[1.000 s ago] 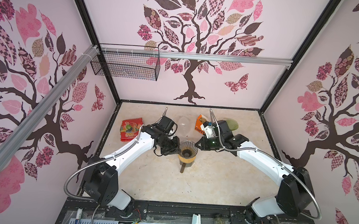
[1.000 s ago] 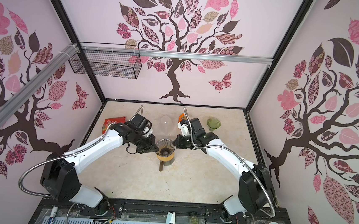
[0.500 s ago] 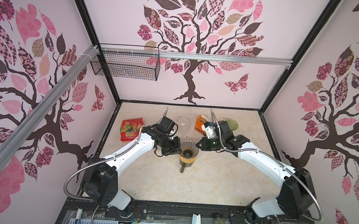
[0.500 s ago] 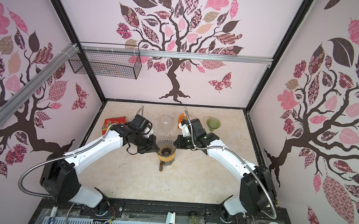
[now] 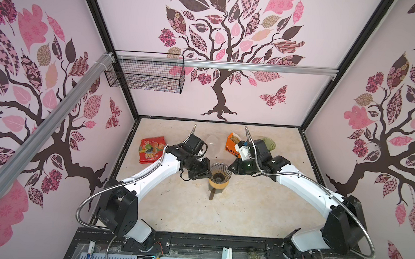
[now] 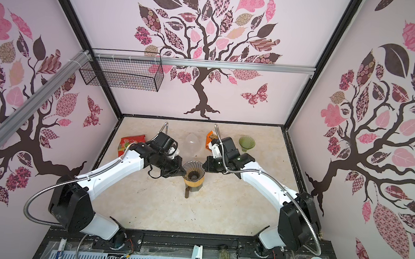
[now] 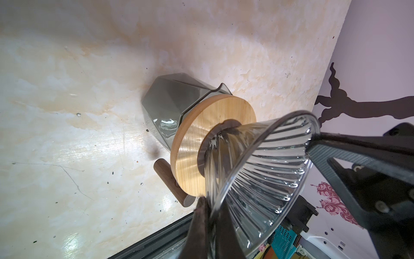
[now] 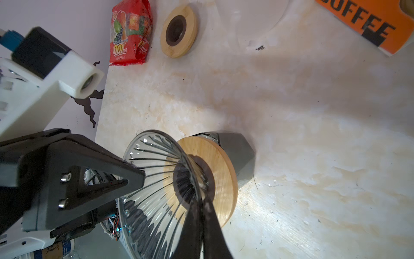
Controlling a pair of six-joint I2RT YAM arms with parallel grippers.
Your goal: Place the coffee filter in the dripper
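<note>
Both sets of jaws are closed on the dripper: the left jaws pinch its glass rim on one side, the right jaws on the opposite side. Neither holds the filter, which lies flat on the counter behind the dripper, between the packet and the coffee box. The dripper appears seated in its collar on the carafe. Judgement: one pair should keep steadying the rim while the other opens fully, backs off without tipping the glass, takes the filter by an edge and lowers it centred into the cone. The right wrist view alone shows a spare ring, hidden in both top views. Only a top view shows the green cone. The left wrist view best shows the carafe's handle.
</note>
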